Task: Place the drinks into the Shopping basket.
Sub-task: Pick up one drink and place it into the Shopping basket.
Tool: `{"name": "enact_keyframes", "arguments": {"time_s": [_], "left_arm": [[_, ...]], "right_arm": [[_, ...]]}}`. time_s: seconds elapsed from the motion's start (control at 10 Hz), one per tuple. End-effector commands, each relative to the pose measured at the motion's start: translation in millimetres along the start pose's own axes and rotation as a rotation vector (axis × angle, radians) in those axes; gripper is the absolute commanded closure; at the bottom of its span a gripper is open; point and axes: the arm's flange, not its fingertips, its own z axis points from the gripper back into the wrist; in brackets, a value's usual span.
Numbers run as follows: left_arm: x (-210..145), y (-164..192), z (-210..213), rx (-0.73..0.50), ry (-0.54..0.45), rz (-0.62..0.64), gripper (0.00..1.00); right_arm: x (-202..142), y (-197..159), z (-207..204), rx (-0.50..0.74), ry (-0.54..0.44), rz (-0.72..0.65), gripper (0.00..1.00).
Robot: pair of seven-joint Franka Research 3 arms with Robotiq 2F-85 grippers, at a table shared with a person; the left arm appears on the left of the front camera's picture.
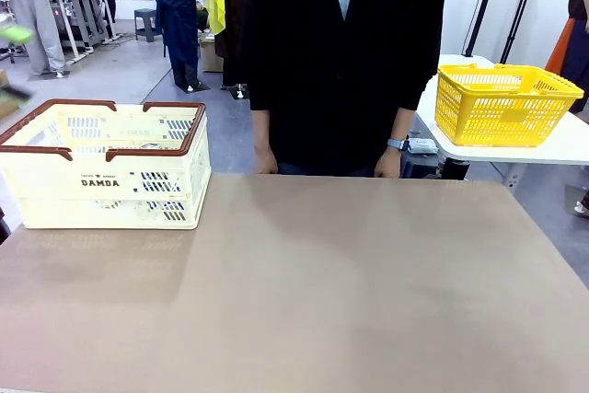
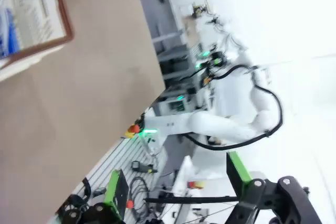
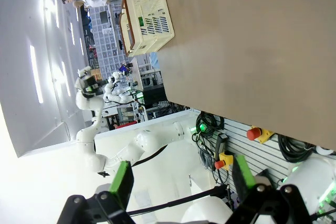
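Shopping basket (image 1: 103,177) stands at table's (image 1: 322,301) far-left corner, within reach of left arm | blue drink (image 2: 6,32) seems already inside | left gripper (image 2: 176,190) released, holds nothing | right gripper (image 3: 182,182) also spread, raised off table | person's hands (image 1: 387,165) rest at far edge, not offering anything.

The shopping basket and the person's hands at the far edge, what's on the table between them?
Nothing: in the front view, bare tabletop runs from the Shopping basket to the person's hands.
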Motion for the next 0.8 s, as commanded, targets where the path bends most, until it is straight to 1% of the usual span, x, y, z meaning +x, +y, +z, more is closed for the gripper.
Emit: {"name": "enact_keyframes", "arguments": {"time_s": [0.0,0.1,0.2,0.3,0.4,0.5,0.6,0.7], "left_arm": [[-19.7,53.0,28.7,-0.155,-0.075,0.053,0.0],[-34.5,79.0,41.0,-0.247,-0.088,0.023,0.0],[-37.7,95.6,41.5,-0.283,-0.077,0.01,0.0],[-31.6,107.3,36.6,-0.312,-0.038,-0.013,0.0],[-16.6,114.9,24.1,-0.317,0.044,-0.034,0.0],[16.5,121.2,-14.6,-0.324,0.259,-0.065,0.0],[-41.6,117.7,29.2,-0.291,-0.041,0.01,0.0],[-41.6,117.7,29.2,-0.291,-0.041,0.01,0.0]], "right_arm": [[-1.7,3.9,-0.2,0.009,-0.002,-0.01,0.0],[-1.7,3.9,-0.2,0.009,-0.002,-0.01,0.0],[-1.7,3.9,-0.2,0.009,-0.002,-0.01,0.0],[-1.7,3.9,-0.2,0.009,-0.002,-0.01,0.0],[-1.7,3.9,-0.2,0.009,-0.002,-0.01,0.0],[-1.7,3.9,-0.2,0.009,-0.002,-0.01,0.0],[-1.7,3.9,-0.2,0.009,-0.002,-0.01,0.0],[-1.7,3.9,-0.2,0.009,-0.002,-0.01,0.0]]}}
